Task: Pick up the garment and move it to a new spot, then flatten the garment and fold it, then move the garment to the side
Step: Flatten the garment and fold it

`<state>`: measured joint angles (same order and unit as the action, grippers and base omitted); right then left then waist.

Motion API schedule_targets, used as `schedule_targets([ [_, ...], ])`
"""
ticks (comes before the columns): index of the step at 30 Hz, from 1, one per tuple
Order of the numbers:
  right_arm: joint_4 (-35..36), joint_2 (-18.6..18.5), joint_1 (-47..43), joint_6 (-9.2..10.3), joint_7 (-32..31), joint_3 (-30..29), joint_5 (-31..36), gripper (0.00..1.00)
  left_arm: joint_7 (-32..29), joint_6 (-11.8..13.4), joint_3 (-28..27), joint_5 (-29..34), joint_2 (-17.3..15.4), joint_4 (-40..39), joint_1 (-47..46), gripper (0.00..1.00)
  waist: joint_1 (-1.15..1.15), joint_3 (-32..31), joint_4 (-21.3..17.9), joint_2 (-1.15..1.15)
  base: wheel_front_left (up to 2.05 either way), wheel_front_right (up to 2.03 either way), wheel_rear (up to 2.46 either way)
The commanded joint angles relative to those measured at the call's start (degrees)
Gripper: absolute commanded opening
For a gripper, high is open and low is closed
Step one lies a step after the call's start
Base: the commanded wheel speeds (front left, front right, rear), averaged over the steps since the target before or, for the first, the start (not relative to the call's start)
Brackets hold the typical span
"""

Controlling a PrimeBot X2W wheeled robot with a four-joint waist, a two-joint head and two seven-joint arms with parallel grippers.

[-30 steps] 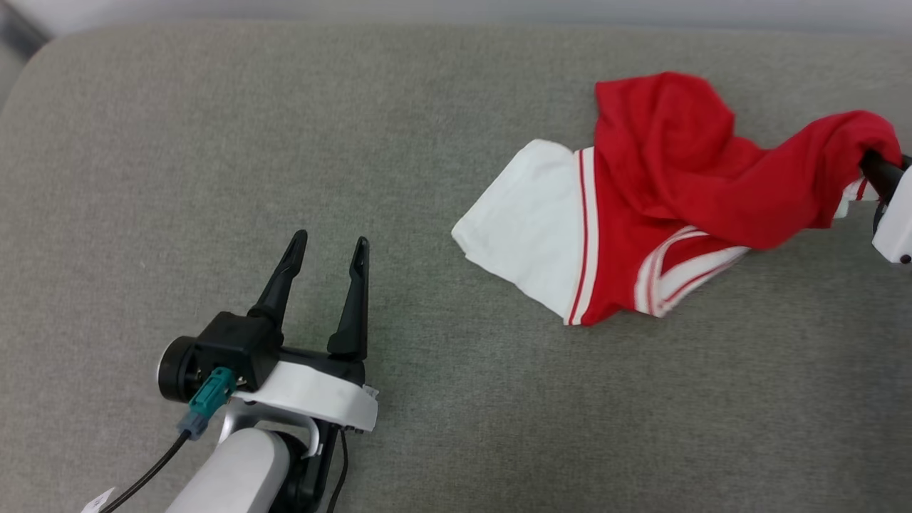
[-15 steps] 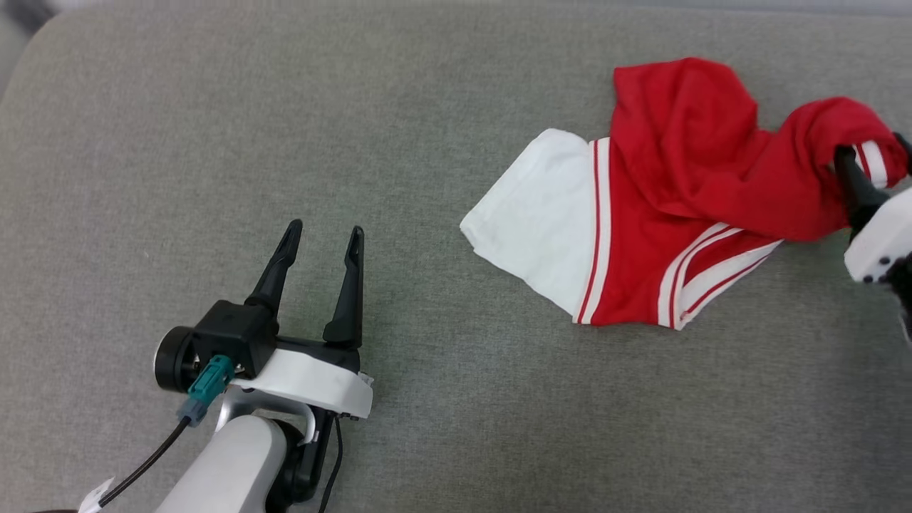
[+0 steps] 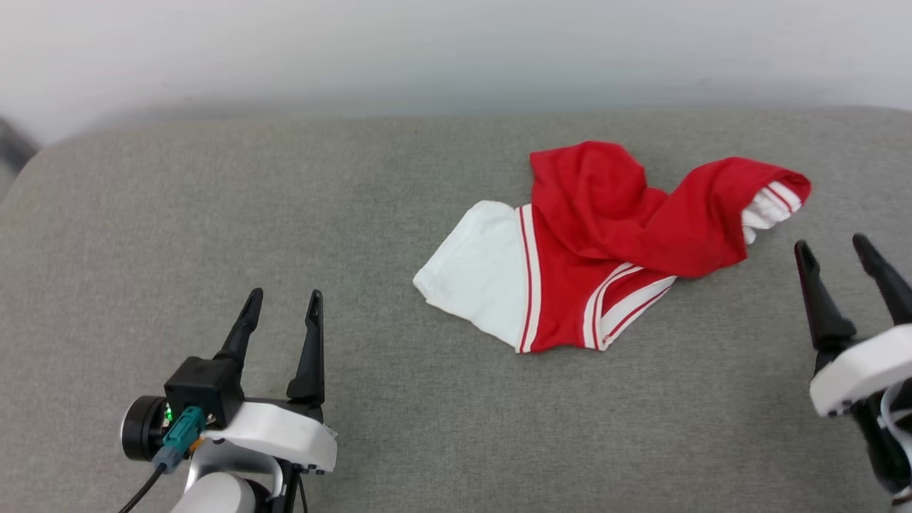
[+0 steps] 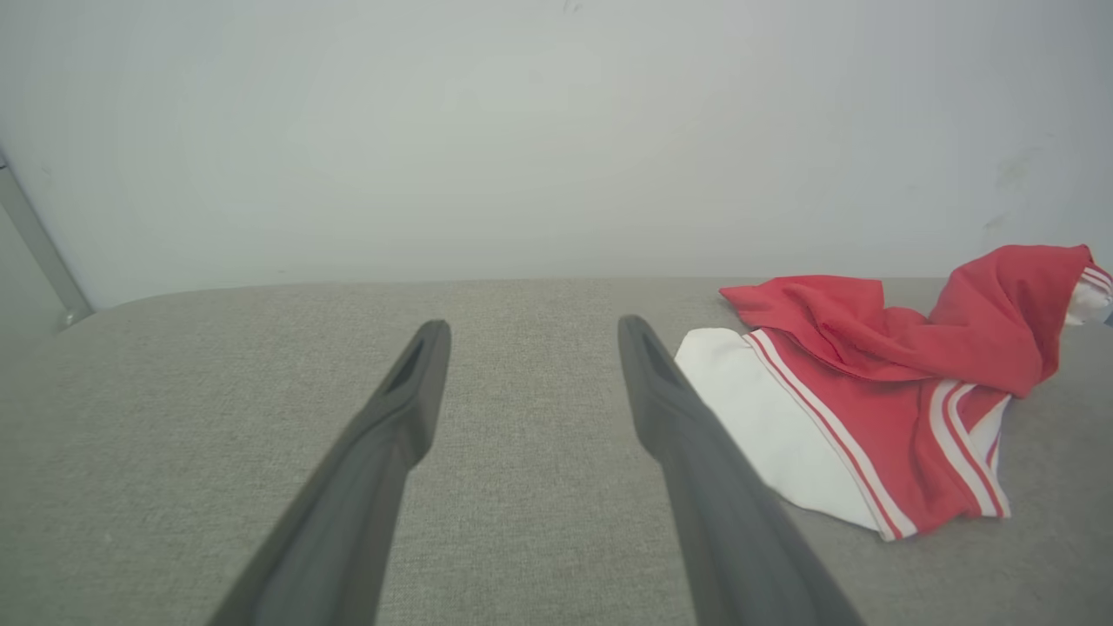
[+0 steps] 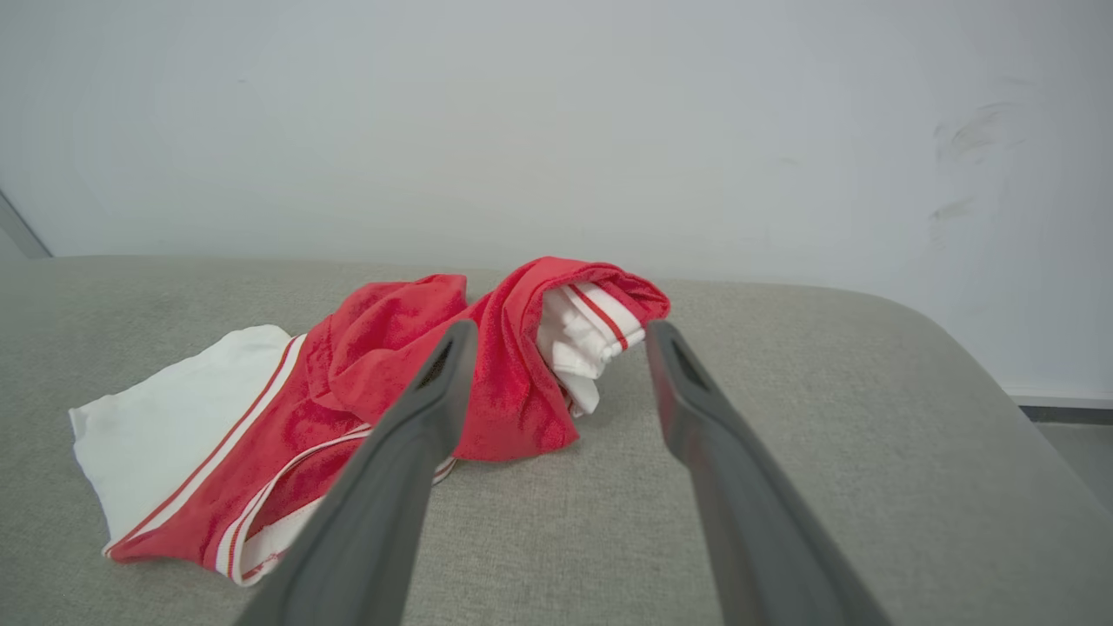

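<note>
You have one grey padded surface [image 3: 178, 214] to work on, and its far edge runs along a pale wall [image 3: 427, 50]. Its far-left corner [image 3: 39, 153] is rounded. In the right wrist view, the right edge [image 5: 1000, 365] curves down a little beyond the garment. The widest bare stretch lies left of centre, beyond and around the left gripper. A bare band also runs along the near side in front of the garment.

There is one garment [image 3: 605, 235], lying crumpled right of centre, and neither gripper touches it. Its red body is bunched and folded over itself. One white sleeve [image 3: 474, 267] lies flat at its left end, bordered by red-and-white striped trim. The white cloth [image 3: 766, 206] tucked in the red fold at the right end looks like a second sleeve, though it is too bunched to be sure.

You have two grippers, each with two dark fingers. The left gripper [image 3: 285, 296] sits at the near left, well apart from the garment. Its fingers point toward the far side and are spread wide with nothing between them. The right gripper [image 3: 831, 246] sits at the near right, just beside the garment's right end. Its fingers are likewise parted and empty, and they lean a little to the left.
</note>
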<state>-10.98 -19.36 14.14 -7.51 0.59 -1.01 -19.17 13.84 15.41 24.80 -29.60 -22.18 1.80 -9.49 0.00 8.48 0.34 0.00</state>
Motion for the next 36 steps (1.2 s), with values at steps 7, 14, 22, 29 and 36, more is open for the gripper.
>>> schedule_targets([
  [7,9.86,4.75,-11.28,0.04,-2.16,-1.74,2.53,1.00,-1.07,0.83,0.11,-0.59,-0.99,-1.13,2.91,1.00,0.00,-5.10,-2.47,0.00,0.00,0.00,0.00],
  [14,17.92,8.43,-18.74,0.04,-4.62,-2.33,4.02,1.00,-2.35,1.60,0.18,-0.99,-1.92,-2.03,4.68,1.00,0.00,-7.15,-3.81,0.00,0.00,0.00,0.00],
  [22,21.81,9.64,-19.32,0.04,-5.57,-1.38,3.87,1.00,-6.47,-1.62,2.05,-1.78,-2.46,-0.28,-0.38,1.00,0.00,-5.29,-5.12,0.00,0.00,0.00,0.00],
  [29,23.05,9.87,-16.23,0.03,-5.02,0.40,3.59,1.00,-19.81,-8.13,5.31,-4.70,-2.80,5.77,-13.07,1.00,0.00,0.63,-7.19,0.00,0.00,0.00,0.00],
  [36,22.12,10.72,-13.73,0.04,-3.22,1.74,4.06,1.00,-37.09,-13.71,9.16,-7.74,-4.22,11.93,-22.95,1.00,0.00,6.75,-9.89,0.00,0.00,0.00,0.00],
])
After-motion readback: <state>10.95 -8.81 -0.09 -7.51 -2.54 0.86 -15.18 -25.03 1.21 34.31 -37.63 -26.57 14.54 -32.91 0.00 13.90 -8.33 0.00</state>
